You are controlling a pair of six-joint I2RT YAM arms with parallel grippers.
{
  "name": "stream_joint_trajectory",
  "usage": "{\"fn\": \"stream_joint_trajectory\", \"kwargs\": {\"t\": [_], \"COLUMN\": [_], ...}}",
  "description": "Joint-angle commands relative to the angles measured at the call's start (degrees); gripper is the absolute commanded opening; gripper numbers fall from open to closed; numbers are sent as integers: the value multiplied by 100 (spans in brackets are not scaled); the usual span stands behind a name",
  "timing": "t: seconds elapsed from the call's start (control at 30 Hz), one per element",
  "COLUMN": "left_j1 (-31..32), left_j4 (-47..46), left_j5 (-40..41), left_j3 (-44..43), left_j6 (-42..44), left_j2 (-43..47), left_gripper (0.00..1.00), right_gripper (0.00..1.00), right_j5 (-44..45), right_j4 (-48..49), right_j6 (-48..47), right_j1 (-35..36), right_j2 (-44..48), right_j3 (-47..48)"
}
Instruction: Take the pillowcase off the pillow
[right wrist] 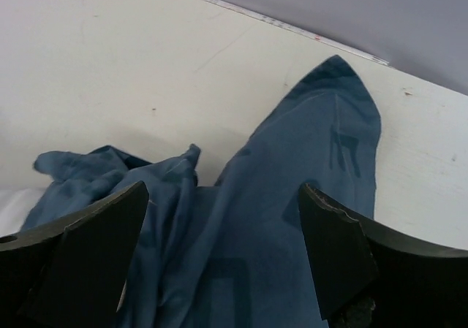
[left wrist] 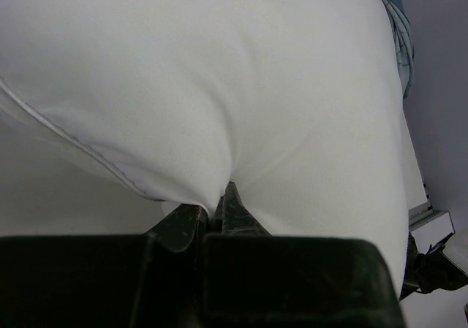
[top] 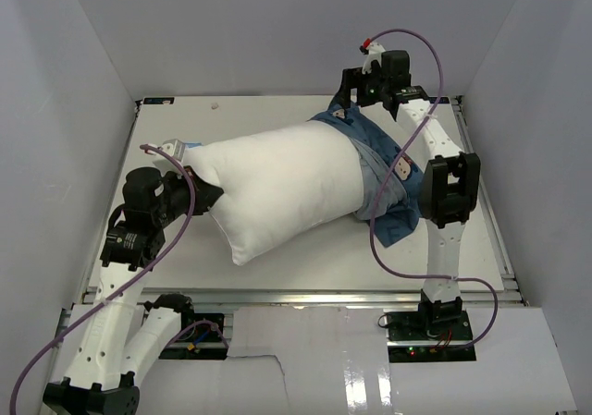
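Wears white link shells [top: 444, 258] between boxy black motor joints [top: 450, 189]; trails looping purple cables [top: 412, 31], one red-tipped; ends in black right gripper [right wrist: 223, 189] with wedge-shaped fingers [right wrist: 333, 251].

White table [top: 268, 119] enclosed by pale grey walls [top: 65, 82].

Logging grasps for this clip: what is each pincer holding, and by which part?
Left pincer pinches a fold of the pillow at its bare end. Right pincer stands open over the pillowcase, holding nothing.
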State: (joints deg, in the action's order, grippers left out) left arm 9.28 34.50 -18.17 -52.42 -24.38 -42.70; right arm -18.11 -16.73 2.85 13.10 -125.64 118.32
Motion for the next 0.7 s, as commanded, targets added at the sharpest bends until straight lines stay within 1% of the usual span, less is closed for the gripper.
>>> {"fn": "stream_joint_trajectory", "kwargs": {"t": [0.0,0.17,0.23,0.27,0.3,0.37,0.43,0.53,0.6,0.63,0.67], "left_j1": [4,4,4,4,4,4,4,4,4,4,4], "left_j4": [-356,-427,-444,-470,-479,-497,-523,-620,-673,-681,-690], "left_j5": [51,16,7,7,16,33,33,-89,-134,-99,-55], "left_j3": [-58,22,39,57,66,57,48,57,66,57,48], "left_j6": [74,65,56,48,30,13,-5,-93,-163,-172,-164], "left_j2": [69,60,69,77,86,86,69,60,77,69,51], "left_gripper": [0,0,0,0,0,0,0,0,0,0,0], "right_gripper": [89,91,91,91,91,91,91,91,84,76,55], "right_j5": [-579,-1124,-1081,-1029,-924,-318,234,484,397,204,150], "right_j4": [-32,-181,-645,-821,-962,-1156,-1139,-1227,-1192,-1140,-1087], "right_j6": [49,-82,-223,-259,-415,-741,-978,-1111,-1120,-1094,-1016], "right_j1": [61,78,96,148,192,376,500,658,702,702,702], "right_j2": [628,857,744,691,656,673,734,595,498,410,374], "right_j3": [-19,-300,-170,40,77,-80,-274,-292,-249,-248,-240]}}
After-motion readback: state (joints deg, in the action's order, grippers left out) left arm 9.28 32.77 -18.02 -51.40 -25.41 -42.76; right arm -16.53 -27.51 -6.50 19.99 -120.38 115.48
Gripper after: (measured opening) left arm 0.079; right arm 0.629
